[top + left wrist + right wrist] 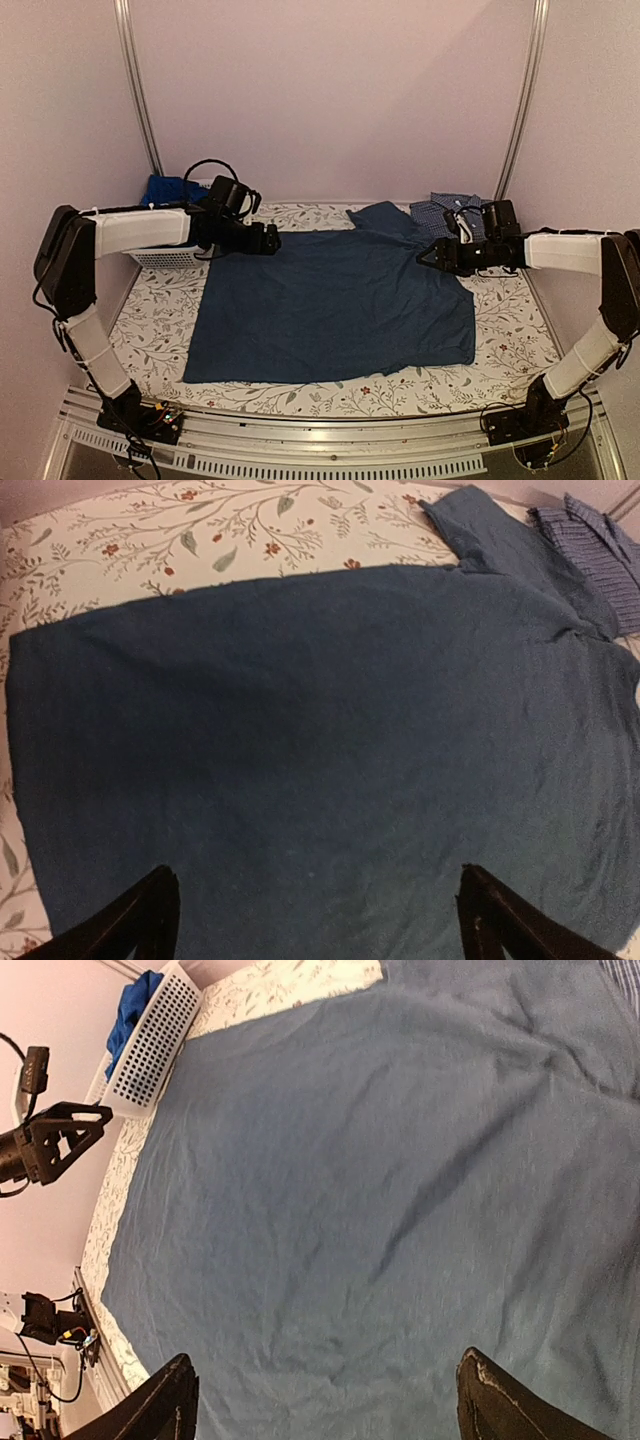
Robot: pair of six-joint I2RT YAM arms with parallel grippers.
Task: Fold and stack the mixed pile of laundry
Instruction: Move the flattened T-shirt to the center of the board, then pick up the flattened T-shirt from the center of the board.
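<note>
Left gripper [272, 240]: jaws spread wide, empty, poised above the far left corner of the dark navy cotton T-shirt [335, 305]. The left arm reaches in from the left edge with its forearm about level. Right gripper [425, 257]: also wide, holding nothing, above the T-shirt's right side by the sleeve, arm stretched in from the right edge. The T-shirt lies spread flat mid floral-print table [150, 340]. A folded blue small-checked collared shirt [450, 208] is at the far right corner. A white plastic mesh basket [165, 257] sits at the far left corner with a bright royal-blue garment [170, 188] in it.

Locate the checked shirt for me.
In the top view, the checked shirt lies folded at the far right corner of the table, right beside the navy T-shirt and its upper sleeve.
</note>
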